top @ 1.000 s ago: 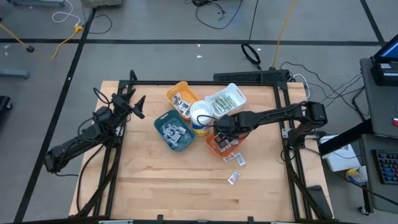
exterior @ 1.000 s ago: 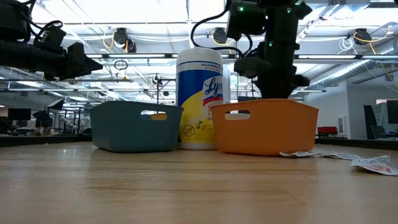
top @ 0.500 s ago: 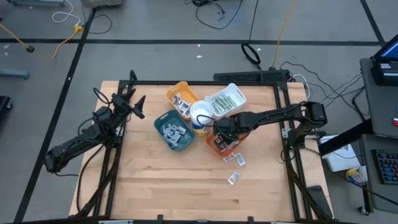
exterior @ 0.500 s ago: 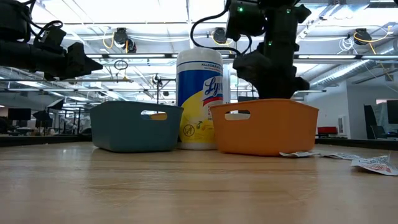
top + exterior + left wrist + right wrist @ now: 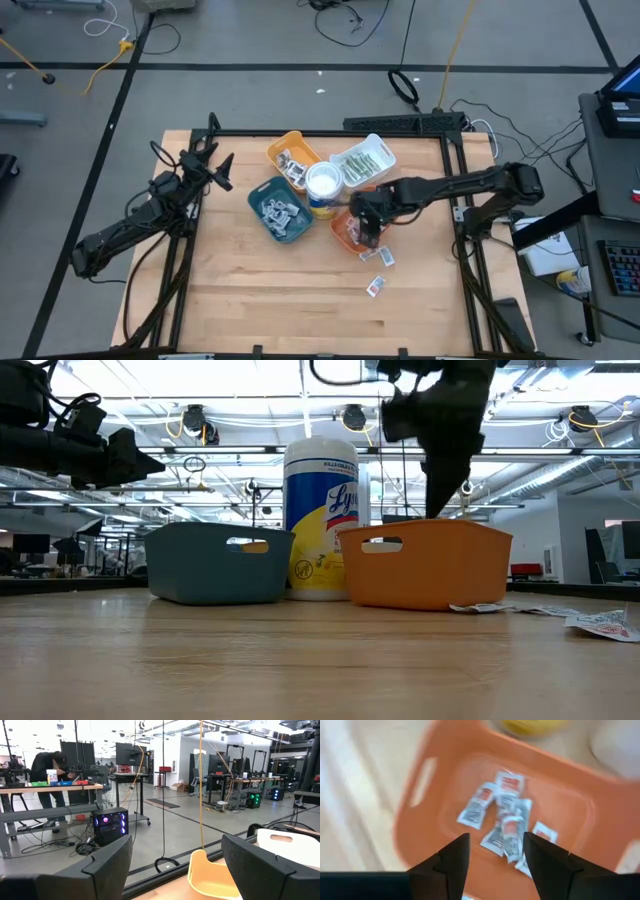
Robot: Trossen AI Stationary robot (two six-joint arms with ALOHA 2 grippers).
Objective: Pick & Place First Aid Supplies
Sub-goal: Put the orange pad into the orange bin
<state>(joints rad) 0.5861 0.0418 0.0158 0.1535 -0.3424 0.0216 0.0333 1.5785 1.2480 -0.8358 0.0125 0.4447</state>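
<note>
Sitting mid-table on the bare wood-plank table (image 5: 240, 290): four plastic trays clustered round a white round tub (image 5: 323, 185) (Lysol wipes label, seen in the low view). White tray (image 5: 364, 160) holds narrow green-white strips. Teal tray (image 5: 280, 210) holds pale, greyish packets. Yellow tray (image 5: 291, 157) holds white packets with dark marks. Orange tray (image 5: 425, 815), smooth-walled with a slot handle, holds a loose heap of white packets with red marks (image 5: 502, 827), flat and glossy, overlapping each other.

Right gripper (image 5: 492, 852) hangs above the orange tray, fingers spread moderately, nothing between them; heap sits straight below the gap. Left gripper (image 5: 175, 865) parked near the table's left edge, well apart from the trays, fingers wide, nothing held.

Two stray packets (image 5: 379, 256) lie on the wood just beside the orange tray, another stray packet (image 5: 375, 288) nearer the front edge.
</note>
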